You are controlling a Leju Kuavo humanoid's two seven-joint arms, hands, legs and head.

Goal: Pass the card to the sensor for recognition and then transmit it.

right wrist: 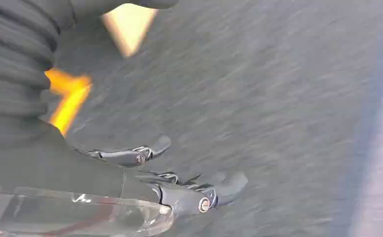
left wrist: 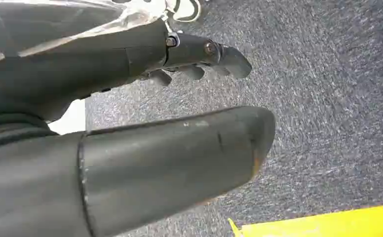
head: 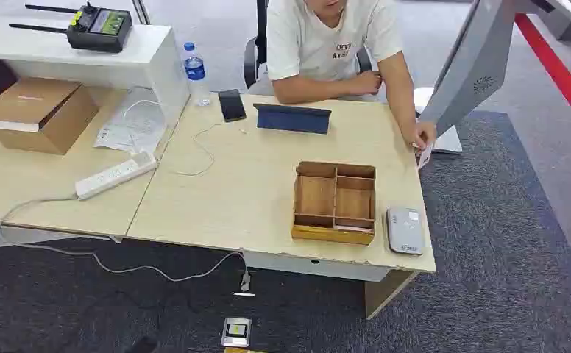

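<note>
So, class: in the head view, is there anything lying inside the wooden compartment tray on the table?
Yes: a thin white item lies in the front right compartment of the wooden tray, the others show only bare wood, and the grey sensor lies beside it on the table.

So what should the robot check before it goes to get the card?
1. Left hand free: ok, holds nothing, fingers apart.
2. Right hand free: ok, holds nothing, over carpet.
3. Card located: ok, in the person's hand at the table edge.
4. Sensor unobstructed: ok, nothing on it, beside the wooden tray.
5. Card released by person: not ok.
6. Card within reach: cannot tell.
</note>
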